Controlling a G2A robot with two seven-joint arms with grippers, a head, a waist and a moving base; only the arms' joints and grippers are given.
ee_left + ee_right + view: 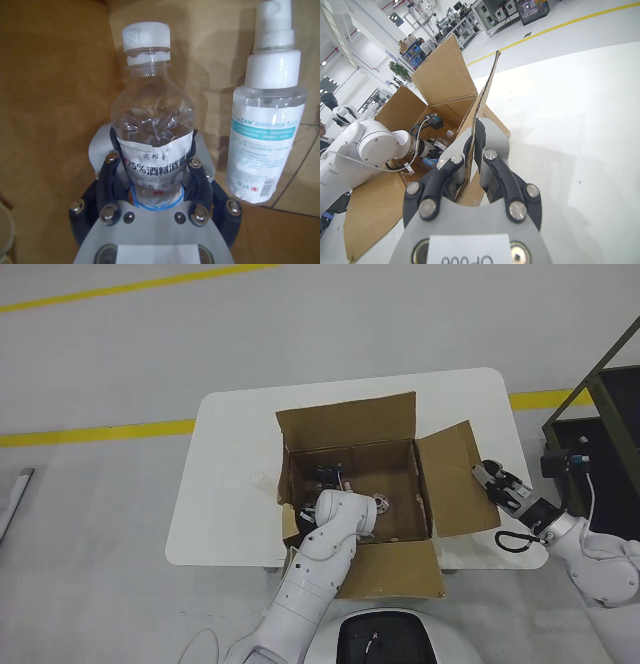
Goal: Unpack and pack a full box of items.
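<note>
Two clamps — left tool (153,152) on bottle (152,112) beside spray bottle (265,140), right tool (476,138) on box flap (455,479).

A white table (230,464) with rounded corners — on it, an open cardboard box (350,422), flaps spread.

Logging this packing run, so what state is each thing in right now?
box: open, flaps spread.
side flap: pinched in the right gripper.
clear bottle: capped, inside the box, clamped in the left gripper.
spray bottle: spray head on, ungripped, beside the clear bottle.
</note>
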